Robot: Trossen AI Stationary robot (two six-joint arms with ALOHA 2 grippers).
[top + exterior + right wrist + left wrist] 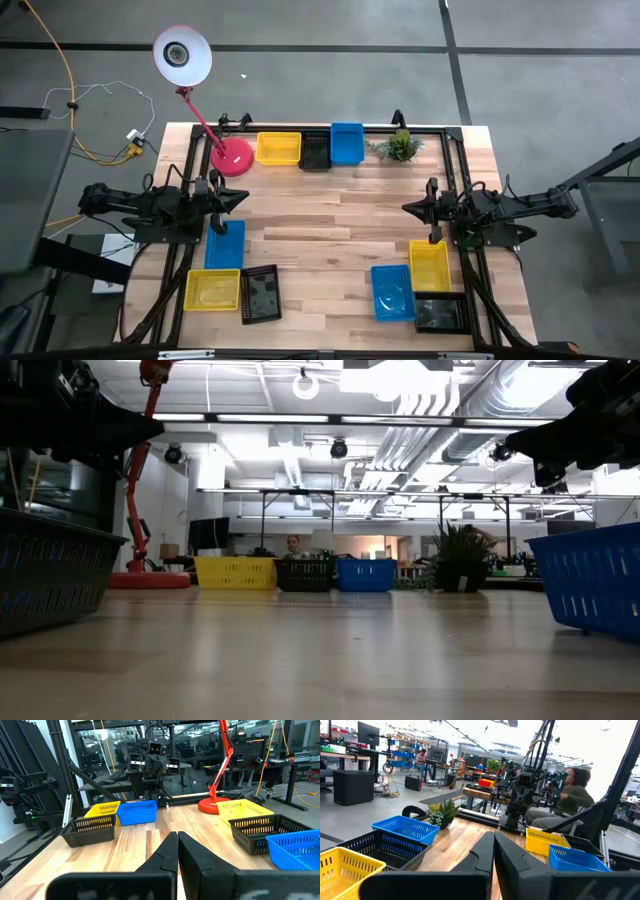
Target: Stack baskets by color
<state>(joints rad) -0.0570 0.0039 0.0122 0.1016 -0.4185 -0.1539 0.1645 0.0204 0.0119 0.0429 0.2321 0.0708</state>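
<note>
We are hovering with left claw [240, 198] and right claw [408, 208] both pressed together, empty, while nine baskets [278, 148] are sitting in three trios around the table (light, stiff mesh, likely best pinched by a rim).

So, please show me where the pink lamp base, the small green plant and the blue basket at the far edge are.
pink lamp base [232, 158]: high view, centre of the round foot.
small green plant [400, 146]: high view, middle of the leaves.
blue basket at the far edge [347, 143]: high view, its floor.
</note>
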